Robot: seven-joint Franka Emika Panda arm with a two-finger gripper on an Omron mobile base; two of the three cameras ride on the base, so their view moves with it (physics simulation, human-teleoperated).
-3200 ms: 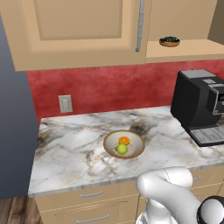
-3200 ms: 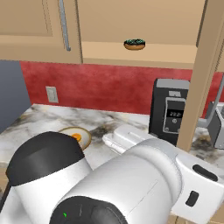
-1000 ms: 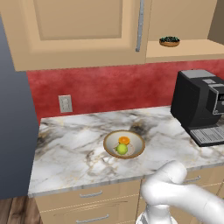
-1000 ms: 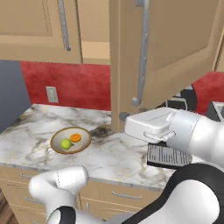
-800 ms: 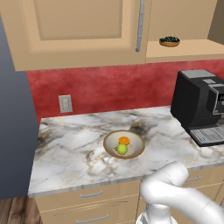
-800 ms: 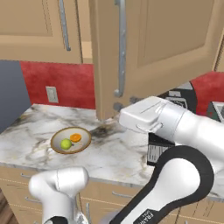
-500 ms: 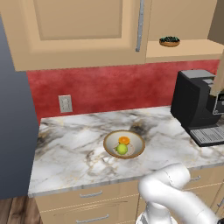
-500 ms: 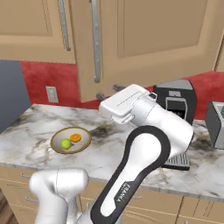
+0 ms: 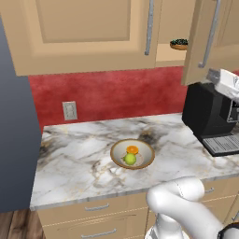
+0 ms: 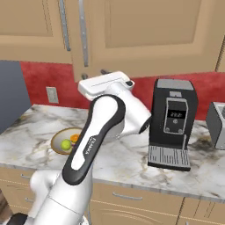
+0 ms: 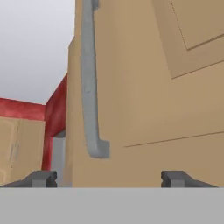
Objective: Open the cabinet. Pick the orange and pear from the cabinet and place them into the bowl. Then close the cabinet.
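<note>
The cabinet (image 9: 79, 28) hangs over the counter, its left door shut. Its right door (image 10: 145, 35) stands swung almost shut, leaving a narrow gap in the left base view. My gripper (image 10: 94, 74) is open just below that door's lower edge, near the foot of its silver handle (image 11: 89, 87). In the hand view the door face is close ahead, with nothing between my fingertips (image 11: 41, 177). The bowl (image 9: 145, 161) sits on the counter holding the orange (image 9: 132, 149) and the pear (image 9: 130, 159).
A small dark donut (image 9: 179, 44) sits on the cabinet shelf in the gap. A black coffee machine (image 10: 173, 123) stands on the marble counter (image 9: 79, 158) to the right, with a toaster (image 10: 217, 125) beyond it. Low drawers run under the counter.
The right cabinet door has swung from wide open to almost shut. My arm has swept leftwards along with it, the hand staying at the door's lower edge.
</note>
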